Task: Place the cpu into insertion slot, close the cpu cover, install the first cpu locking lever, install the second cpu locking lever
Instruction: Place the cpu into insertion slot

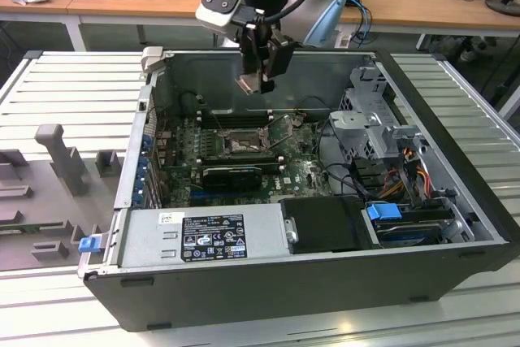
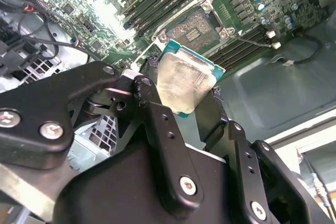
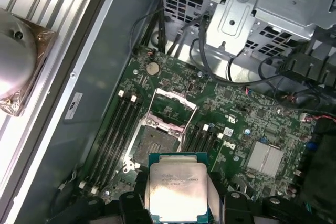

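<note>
My gripper (image 1: 258,79) hangs above the open computer case, shut on the cpu (image 1: 248,84). The cpu (image 3: 177,192) is a flat square chip with a pale metal face, and both wrist views show it clamped by its edges between the black fingers (image 2: 152,103). Below it the insertion slot (image 3: 155,142) sits uncovered in the green board, a dark square with a silver rim. The cpu cover (image 3: 172,108) stands swung open at the socket's side toward the drive cage. In the exterior view the insertion slot (image 1: 242,143) lies well below the gripper. The cpu (image 2: 186,82) hovers clear of the slot (image 2: 197,24).
Long black memory slots (image 3: 113,135) flank the socket on both sides. A silver drive cage (image 1: 370,111) with loose cables fills the case on the exterior view's right. A power supply (image 1: 203,237) lies along the near side. Grey fixtures (image 1: 57,152) stand outside the case.
</note>
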Controlling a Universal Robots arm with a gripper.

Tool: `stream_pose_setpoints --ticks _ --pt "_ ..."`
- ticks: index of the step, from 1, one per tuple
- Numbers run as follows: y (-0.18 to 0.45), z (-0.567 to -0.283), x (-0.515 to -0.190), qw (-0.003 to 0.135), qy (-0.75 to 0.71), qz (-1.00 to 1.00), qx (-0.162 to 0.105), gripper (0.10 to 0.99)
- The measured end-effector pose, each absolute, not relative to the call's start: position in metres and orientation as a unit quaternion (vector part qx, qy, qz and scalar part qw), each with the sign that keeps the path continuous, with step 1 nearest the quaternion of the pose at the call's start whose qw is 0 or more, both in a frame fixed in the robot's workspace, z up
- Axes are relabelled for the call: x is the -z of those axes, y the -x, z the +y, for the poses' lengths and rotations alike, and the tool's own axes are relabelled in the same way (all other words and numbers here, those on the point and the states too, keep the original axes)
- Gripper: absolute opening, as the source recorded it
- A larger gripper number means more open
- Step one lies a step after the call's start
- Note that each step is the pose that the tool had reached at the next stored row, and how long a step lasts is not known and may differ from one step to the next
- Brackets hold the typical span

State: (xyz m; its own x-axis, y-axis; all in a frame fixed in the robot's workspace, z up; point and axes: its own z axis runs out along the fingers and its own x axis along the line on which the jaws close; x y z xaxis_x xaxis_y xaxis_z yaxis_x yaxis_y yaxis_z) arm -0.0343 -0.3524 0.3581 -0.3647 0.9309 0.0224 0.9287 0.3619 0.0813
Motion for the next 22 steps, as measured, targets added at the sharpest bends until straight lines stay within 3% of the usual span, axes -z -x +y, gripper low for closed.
stream_pose_setpoints --ticks 22 --pt "0.0336 -0.3524 -0.3557 0.019 -0.667 0.744 -0.038 0.529"
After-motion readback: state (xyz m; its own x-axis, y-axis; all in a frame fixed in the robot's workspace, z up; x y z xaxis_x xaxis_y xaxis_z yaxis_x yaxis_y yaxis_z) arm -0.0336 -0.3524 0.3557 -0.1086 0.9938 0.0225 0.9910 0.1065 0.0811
